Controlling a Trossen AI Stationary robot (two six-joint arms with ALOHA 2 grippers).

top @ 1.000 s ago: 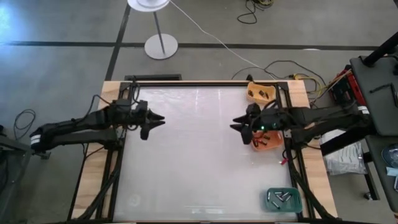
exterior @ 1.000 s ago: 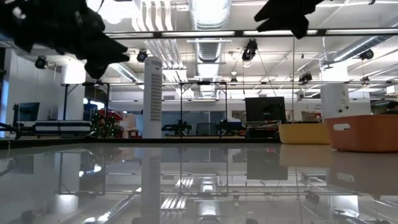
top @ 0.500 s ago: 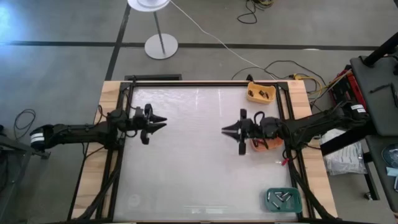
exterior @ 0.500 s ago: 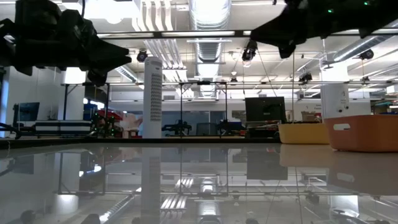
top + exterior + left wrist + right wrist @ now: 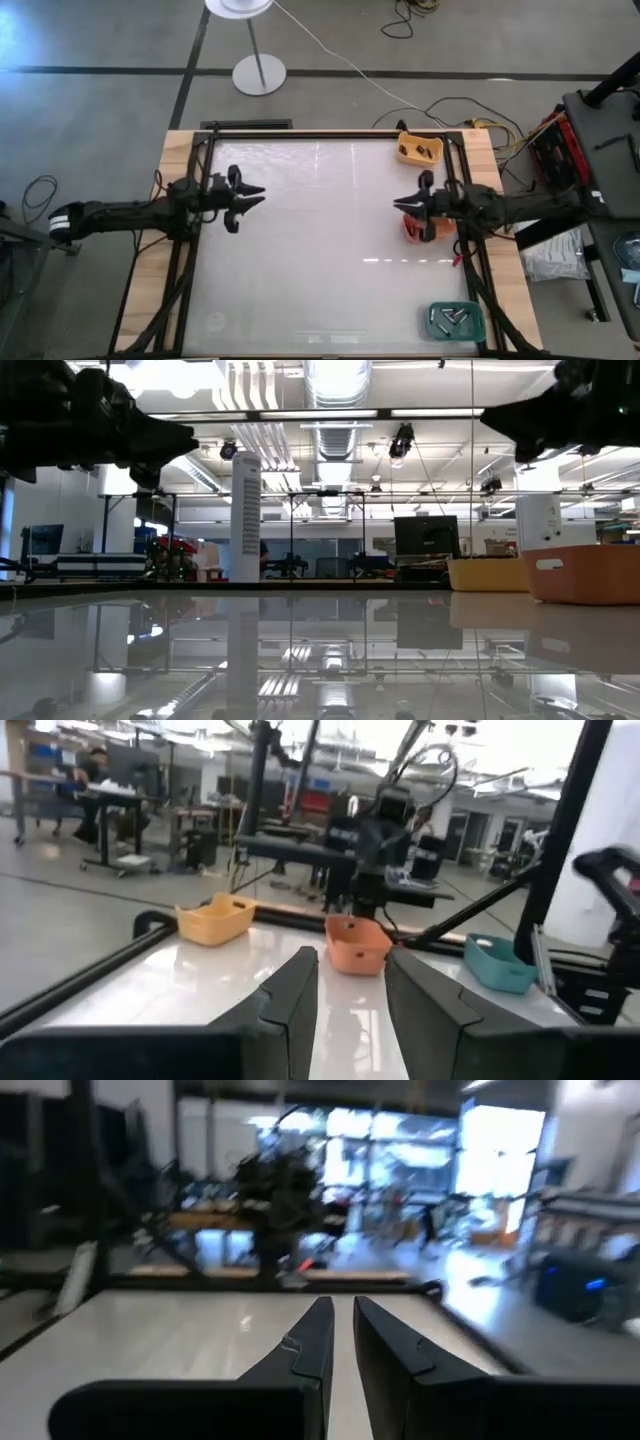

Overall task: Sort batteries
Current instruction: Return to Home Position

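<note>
The dark batteries [image 5: 420,151] lie in the yellow bin [image 5: 401,150] at the upper right of the high view. The silvery batteries [image 5: 452,317] lie in the teal bin [image 5: 434,331] at the lower right. The orange bin [image 5: 410,236] sits between them along the right edge, but the right arm covers most of it, so I cannot tell what is inside. No loose battery shows anywhere on the white table [image 5: 320,265], so I think the sorting is done, or very nearly done. What seems to be left is only for the arms to go to their resting spots. The left gripper [image 5: 260,195] hangs over the middle left of the table, its fingers a little apart and holding nothing. The right gripper [image 5: 398,205] hangs at the middle right, just over the orange bin, with its fingers almost pressed together and only a thin slit between them, and it is empty too.
</note>
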